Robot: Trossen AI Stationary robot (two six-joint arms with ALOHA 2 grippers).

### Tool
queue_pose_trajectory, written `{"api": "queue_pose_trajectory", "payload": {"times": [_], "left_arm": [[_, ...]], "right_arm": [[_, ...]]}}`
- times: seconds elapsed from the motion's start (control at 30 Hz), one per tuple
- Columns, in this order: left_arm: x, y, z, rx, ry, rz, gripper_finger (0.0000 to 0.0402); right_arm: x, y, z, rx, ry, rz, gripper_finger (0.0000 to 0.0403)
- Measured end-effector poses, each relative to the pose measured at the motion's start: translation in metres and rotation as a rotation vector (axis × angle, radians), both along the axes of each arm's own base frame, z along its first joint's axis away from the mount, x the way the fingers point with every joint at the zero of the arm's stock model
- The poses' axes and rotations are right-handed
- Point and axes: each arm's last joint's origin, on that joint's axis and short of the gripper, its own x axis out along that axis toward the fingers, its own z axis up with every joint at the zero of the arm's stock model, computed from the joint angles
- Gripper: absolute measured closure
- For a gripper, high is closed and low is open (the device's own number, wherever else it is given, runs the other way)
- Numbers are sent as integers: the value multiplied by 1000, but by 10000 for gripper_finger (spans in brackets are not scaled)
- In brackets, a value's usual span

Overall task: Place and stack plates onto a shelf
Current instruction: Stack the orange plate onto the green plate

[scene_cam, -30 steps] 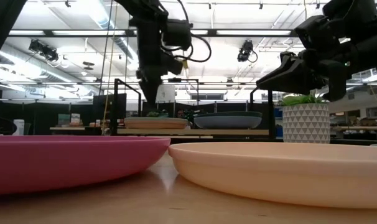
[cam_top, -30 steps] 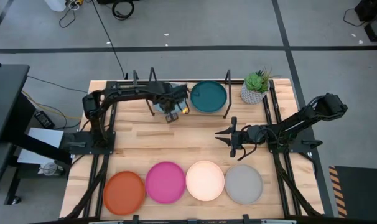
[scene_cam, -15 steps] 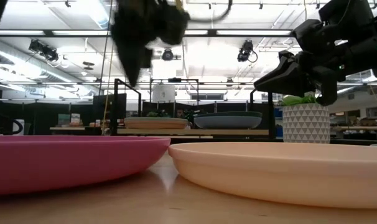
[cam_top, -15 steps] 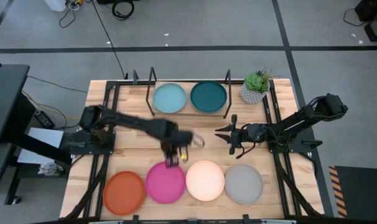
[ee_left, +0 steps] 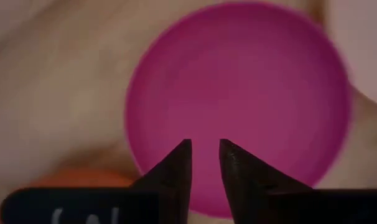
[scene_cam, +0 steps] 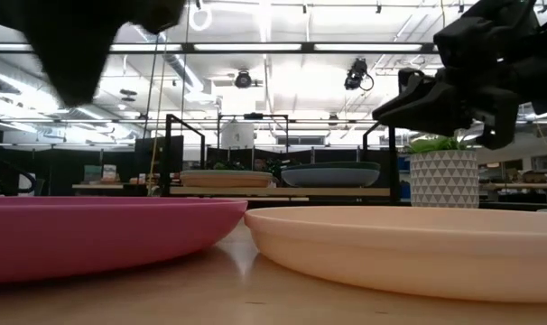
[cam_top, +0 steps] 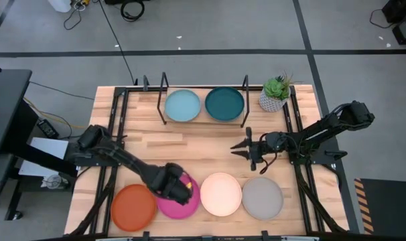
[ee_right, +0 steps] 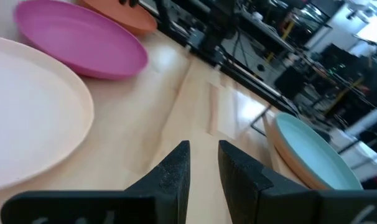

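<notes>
front row on table: orange plate [cam_top: 132, 206], magenta plate [cam_top: 184, 201], cream plate [cam_top: 221, 194], grey plate [cam_top: 262, 197]. left gripper [ee_left: 204, 154] above magenta plate, jaws nearly closed, empty. right gripper [cam_top: 246, 146] mid-table, slightly parted, empty. farther back, shelf [cam_top: 204, 122] with light blue plate [cam_top: 182, 106], teal plate [cam_top: 224, 103].

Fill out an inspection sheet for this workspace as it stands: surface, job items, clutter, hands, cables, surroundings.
Surface: wooden tabletop, bare in the middle.
Job's things: light blue plate and dark teal plate on the shelf; a peach plate shows under the light blue one. Orange plate, magenta plate, cream-white plate and grey plate in a row along the near edge.
Clutter: potted plant beside the shelf.
Hands: left hand above the magenta plate, fingers slightly apart; right hand mid-table, empty.
Cables: black cables on the floor.
Surroundings: grey floor, black desk at left.
</notes>
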Motion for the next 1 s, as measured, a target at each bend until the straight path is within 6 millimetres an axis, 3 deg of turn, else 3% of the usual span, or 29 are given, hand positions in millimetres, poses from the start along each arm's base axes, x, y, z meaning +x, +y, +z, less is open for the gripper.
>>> {"api": "queue_pose_trajectory", "payload": {"times": [0.27, 0.47, 0.77, 1.0], "left_arm": [[-9, -35, -27, -172, 192, 233, 288], [-6, -64, -37, -338, 176, 236, 289], [-17, -81, -61, -352, 364, 297, 289], [-20, -85, -64, -349, 383, 286, 289]], "right_arm": [[0, 2, -2, 10, 18, 57, 314], [-1, 2, -2, 20, 27, 68, 314], [-1, 5, -3, 41, 41, 162, 314], [-1, 6, -4, 46, 44, 179, 314]]}}
